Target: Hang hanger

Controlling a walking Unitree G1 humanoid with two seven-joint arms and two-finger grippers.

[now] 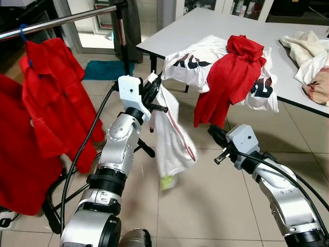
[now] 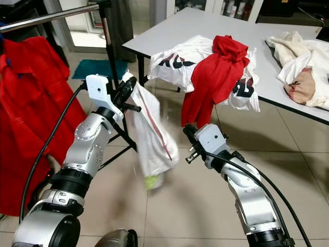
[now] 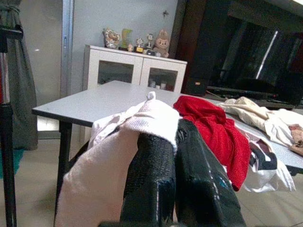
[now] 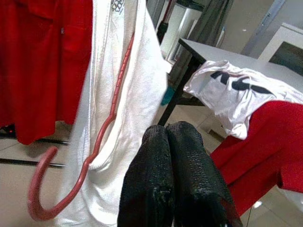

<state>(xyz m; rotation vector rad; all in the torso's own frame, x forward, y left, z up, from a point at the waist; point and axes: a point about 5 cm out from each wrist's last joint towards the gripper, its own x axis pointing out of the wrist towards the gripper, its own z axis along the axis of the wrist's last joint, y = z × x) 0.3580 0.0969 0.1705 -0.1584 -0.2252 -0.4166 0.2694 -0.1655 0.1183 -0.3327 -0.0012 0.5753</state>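
A white cloth garment [image 1: 169, 135] on a red hooked hanger [image 4: 80, 170] is gripped by the left gripper [image 1: 152, 88]; the right gripper [image 1: 216, 135] is held beside it, jaws clenched, empty.

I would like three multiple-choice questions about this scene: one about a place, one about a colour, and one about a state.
1. Where does the red garment near the middle lie?
A. on the floor
B. draped over the edge of the table
C. on the rail

2. What colour is the hanger inside the white garment?
A. red
B. blue
C. black

3. What is the state of the left end effector?
A. open and free
B. shut on the white garment
C. shut on the rail

Answers: 1 B, it hangs down from the table edge. 2 A, the right wrist view shows a red hook. 3 B, the left wrist view shows the fingers closed under white cloth.
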